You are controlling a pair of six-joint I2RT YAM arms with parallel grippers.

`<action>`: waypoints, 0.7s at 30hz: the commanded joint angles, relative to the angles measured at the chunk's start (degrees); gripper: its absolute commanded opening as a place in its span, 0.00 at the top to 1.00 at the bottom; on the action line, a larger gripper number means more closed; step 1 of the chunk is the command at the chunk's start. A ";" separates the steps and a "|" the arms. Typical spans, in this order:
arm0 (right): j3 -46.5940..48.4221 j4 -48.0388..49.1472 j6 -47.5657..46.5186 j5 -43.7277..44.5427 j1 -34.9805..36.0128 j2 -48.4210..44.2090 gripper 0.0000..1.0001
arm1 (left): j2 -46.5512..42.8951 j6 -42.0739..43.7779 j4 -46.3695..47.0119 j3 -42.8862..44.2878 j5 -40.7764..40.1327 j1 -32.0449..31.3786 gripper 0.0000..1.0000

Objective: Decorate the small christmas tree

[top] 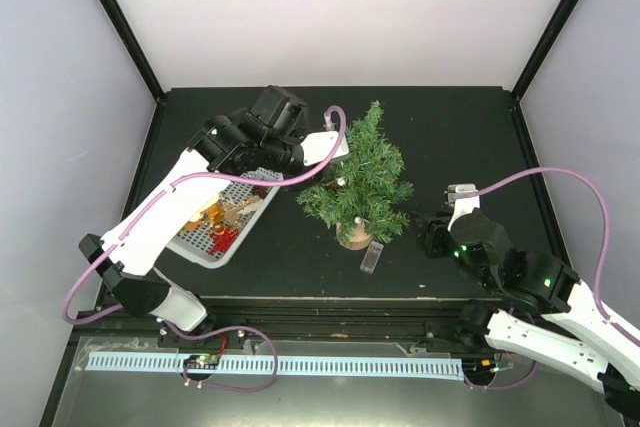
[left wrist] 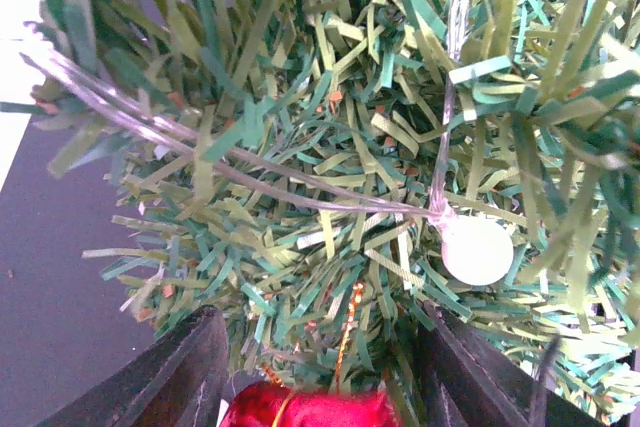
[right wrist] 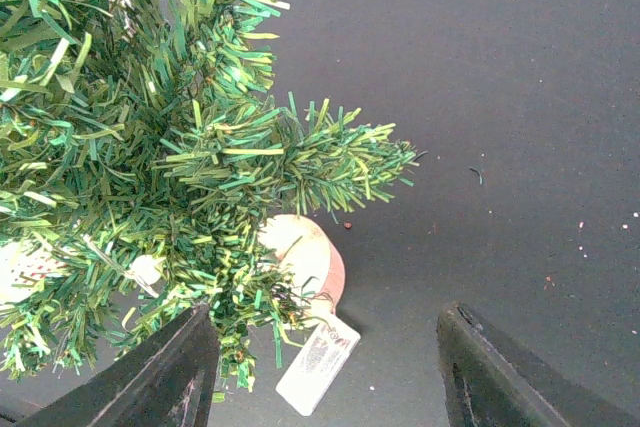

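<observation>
The small christmas tree (top: 362, 179) stands mid-table on a round wooden base (right wrist: 300, 252), with a clear light string and a white bulb (left wrist: 477, 250) in its branches. My left gripper (top: 328, 150) is pressed into the tree's left side. In the left wrist view it (left wrist: 320, 322) is open, its fingers wide apart. A shiny red ornament (left wrist: 310, 409) with a gold string lies between them against the needles, not pinched. My right gripper (top: 437, 232) is open and empty to the right of the tree, and faces the base in its wrist view (right wrist: 325, 322).
A grey basket (top: 213, 251) with red and gold ornaments sits left of the tree, under my left arm. A small clear plastic box lies by the tree's base and also shows in the right wrist view (right wrist: 318, 364). Black frame posts stand at the table's far corners.
</observation>
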 commanded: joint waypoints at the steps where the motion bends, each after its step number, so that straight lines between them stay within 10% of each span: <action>1: 0.80 1.06 -0.12 -0.15 0.33 -0.05 0.39 | -2.38 0.28 1.16 0.01 -2.33 0.04 0.46; 16: 2.03 -0.41 -1.55 0.36 0.29 -0.88 0.39 | -9.31 0.39 1.85 -3.98 -1.56 5.56 0.62; 21: 5.49 3.84 -9.79 -14.18 0.38 -0.39 0.41 | -12.85 0.88 -0.34 -3.94 4.76 6.04 0.61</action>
